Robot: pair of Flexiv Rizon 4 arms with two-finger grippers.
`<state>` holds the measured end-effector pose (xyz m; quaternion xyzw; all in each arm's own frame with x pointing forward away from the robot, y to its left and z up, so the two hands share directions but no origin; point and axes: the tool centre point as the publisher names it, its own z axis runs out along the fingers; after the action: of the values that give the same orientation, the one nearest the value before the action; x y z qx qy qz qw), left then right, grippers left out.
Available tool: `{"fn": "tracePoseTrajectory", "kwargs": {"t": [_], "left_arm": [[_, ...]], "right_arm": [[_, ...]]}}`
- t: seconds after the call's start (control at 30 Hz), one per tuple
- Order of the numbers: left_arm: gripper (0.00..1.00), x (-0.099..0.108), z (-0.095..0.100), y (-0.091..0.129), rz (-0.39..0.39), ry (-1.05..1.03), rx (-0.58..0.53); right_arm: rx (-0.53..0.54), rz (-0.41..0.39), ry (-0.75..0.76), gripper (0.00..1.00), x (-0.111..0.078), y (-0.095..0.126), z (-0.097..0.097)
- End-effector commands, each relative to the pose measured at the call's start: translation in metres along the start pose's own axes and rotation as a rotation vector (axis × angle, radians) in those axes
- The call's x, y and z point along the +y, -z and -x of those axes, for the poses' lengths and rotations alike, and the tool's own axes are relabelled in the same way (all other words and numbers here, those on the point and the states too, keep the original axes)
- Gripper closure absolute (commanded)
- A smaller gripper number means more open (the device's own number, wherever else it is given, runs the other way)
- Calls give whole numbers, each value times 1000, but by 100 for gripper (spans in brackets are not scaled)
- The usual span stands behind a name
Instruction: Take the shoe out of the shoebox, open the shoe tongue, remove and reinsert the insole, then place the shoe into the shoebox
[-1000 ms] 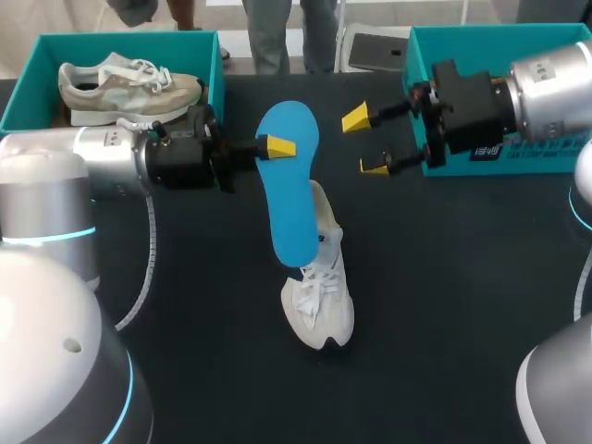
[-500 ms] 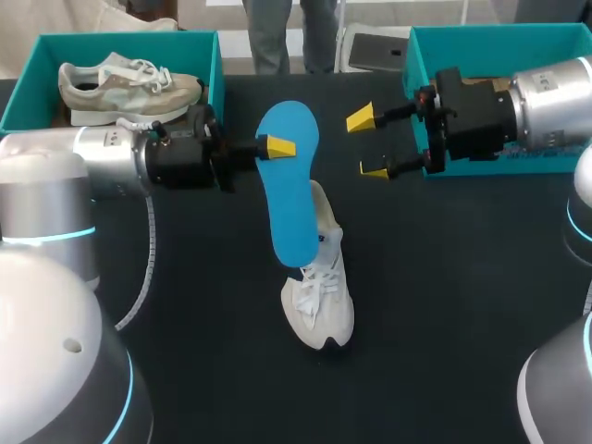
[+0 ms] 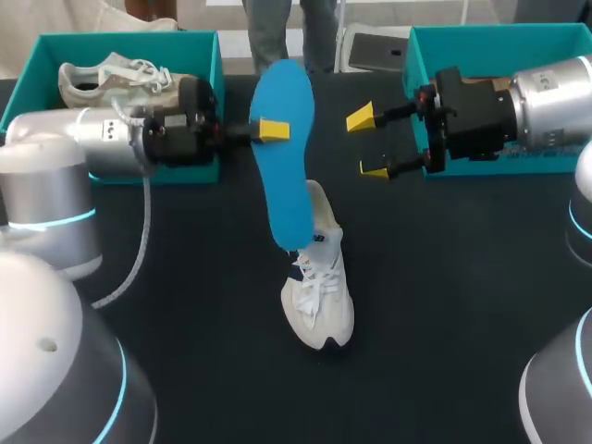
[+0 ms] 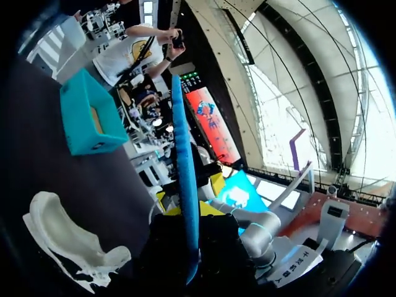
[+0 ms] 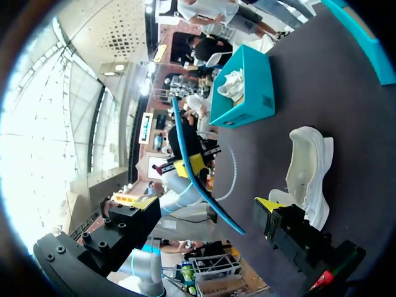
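1. The left tool (image 3: 275,129) is gripping the blue insole (image 3: 285,180), its two yellow tips closed on the insole's two faces; the insole is standing nearly upright above the middle of the bench (image 3: 462,305).
2. The insole's lower end is hanging over the heel opening of the white shoe (image 3: 319,296); I cannot tell whether it is touching the shoe.
3. The white shoe is sitting on its sole on the bench, outside both boxes, laces up and toe pointing toward the robot.
4. The right tool (image 3: 367,143) is hovering near the insole's upper part, apart from it; its fingers are spread wide and holding nothing.
5. The left shoebox (image 3: 120,37) is holding a second, beige shoe (image 3: 111,83); the right shoebox (image 3: 481,30) is sitting at the bench's far right, partly behind the right arm.
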<state>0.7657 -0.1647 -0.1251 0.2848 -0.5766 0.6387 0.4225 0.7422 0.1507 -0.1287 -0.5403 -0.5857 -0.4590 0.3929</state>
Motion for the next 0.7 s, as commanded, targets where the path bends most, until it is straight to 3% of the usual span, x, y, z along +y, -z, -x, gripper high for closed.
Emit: {"fn": "tracePoseTrajectory", "kwargs": {"t": [0.03, 0.43, 0.7], "left_arm": [[100, -10, -3, -1, 4, -405, 52], [100, -24, -18, -1, -6, -978, 7], [100, -33, -22, 3, 135, -1500, -7]], "right_arm": [[-3, 1, -1, 0, 1, -3, -1], [-3, 1, -1, 0, 1, -3, -1], [-3, 1, -1, 0, 1, -3, -1]]}}
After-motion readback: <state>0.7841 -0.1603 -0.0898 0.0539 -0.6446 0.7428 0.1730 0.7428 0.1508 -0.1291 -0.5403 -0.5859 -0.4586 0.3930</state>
